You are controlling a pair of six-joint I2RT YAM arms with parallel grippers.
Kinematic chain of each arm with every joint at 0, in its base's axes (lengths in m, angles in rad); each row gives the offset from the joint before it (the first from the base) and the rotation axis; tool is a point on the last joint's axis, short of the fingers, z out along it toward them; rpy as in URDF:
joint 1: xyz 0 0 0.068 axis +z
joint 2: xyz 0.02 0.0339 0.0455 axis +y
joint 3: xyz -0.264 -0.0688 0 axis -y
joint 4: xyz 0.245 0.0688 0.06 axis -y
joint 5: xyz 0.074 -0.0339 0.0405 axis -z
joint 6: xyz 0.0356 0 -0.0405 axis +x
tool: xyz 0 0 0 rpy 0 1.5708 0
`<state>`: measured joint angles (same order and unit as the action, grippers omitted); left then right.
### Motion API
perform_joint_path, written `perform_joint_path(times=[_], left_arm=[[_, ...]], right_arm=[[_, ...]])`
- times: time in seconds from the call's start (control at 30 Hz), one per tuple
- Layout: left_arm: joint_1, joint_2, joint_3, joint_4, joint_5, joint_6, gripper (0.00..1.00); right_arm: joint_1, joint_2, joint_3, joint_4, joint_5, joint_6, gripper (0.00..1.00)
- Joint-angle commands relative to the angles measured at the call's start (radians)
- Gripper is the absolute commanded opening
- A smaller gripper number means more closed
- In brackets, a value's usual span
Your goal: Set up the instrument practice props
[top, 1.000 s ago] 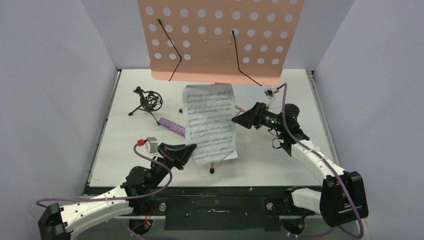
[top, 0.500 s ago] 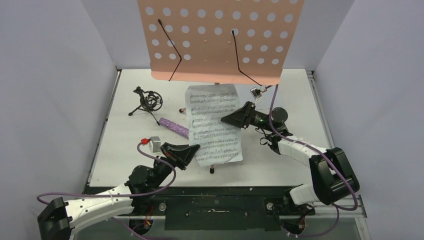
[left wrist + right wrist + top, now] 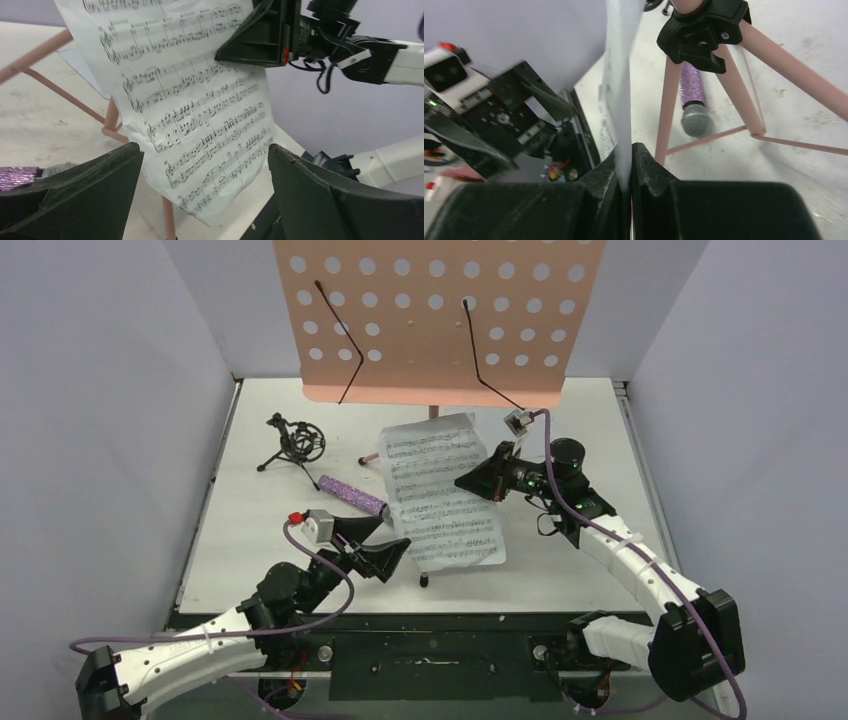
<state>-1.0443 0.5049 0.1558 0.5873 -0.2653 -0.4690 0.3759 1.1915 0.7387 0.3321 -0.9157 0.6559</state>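
Sheet-music page (image 3: 442, 492): hanging upright and slightly tilted above the table (image 3: 580, 560), in front of the pink music stand (image 3: 435, 320).
Right gripper (image 3: 464, 483): pinching the page's right edge, jaws closed tight on the paper.
Left gripper (image 3: 392, 537): gaping wide just beside the page's lower left corner; contact is not apparent.
Purple glitter microphone (image 3: 352, 496): lying on the table left of the page.
Black tripod mic holder (image 3: 295, 443): standing at far left, well apart.
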Motion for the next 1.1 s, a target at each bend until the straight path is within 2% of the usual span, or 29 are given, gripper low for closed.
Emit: perform_joint_path(times=[0.0, 0.2, 0.4, 0.6, 0.77, 0.87, 0.97, 1.07], left_arm=[[0.006, -0.039, 0.166, -0.293, -0.062, 0.156, 0.97], [0.007, 0.044, 0.376, -0.577, -0.097, 0.313, 0.97], [0.008, 0.168, 0.567, -0.822, -0.050, 0.520, 0.96], [0.013, 0.210, 0.734, -0.991, 0.144, 0.661, 0.96], [0.061, 0.242, 0.809, -1.087, 0.289, 0.680, 0.96], [0.127, 0.265, 0.839, -1.130, 0.463, 0.678, 0.98], [0.176, 0.255, 0.821, -1.106, 0.630, 0.661, 1.00], [0.199, 0.239, 0.785, -1.062, 0.702, 0.638, 0.92]], right_arm=[[0.010, -0.094, 0.092, -0.361, 0.061, -0.359, 0.05], [0.053, -0.132, 0.065, -0.404, 0.037, -0.391, 0.05], [0.205, -0.156, 0.030, -0.435, 0.054, -0.431, 0.05], [0.407, -0.163, 0.063, -0.510, 0.163, -0.517, 0.05], [0.517, -0.110, 0.148, -0.606, 0.258, -0.592, 0.05], [0.536, -0.088, 0.179, -0.620, 0.290, -0.603, 0.05], [0.540, -0.084, 0.200, -0.623, 0.302, -0.605, 0.06], [0.541, -0.086, 0.217, -0.622, 0.304, -0.610, 0.06]])
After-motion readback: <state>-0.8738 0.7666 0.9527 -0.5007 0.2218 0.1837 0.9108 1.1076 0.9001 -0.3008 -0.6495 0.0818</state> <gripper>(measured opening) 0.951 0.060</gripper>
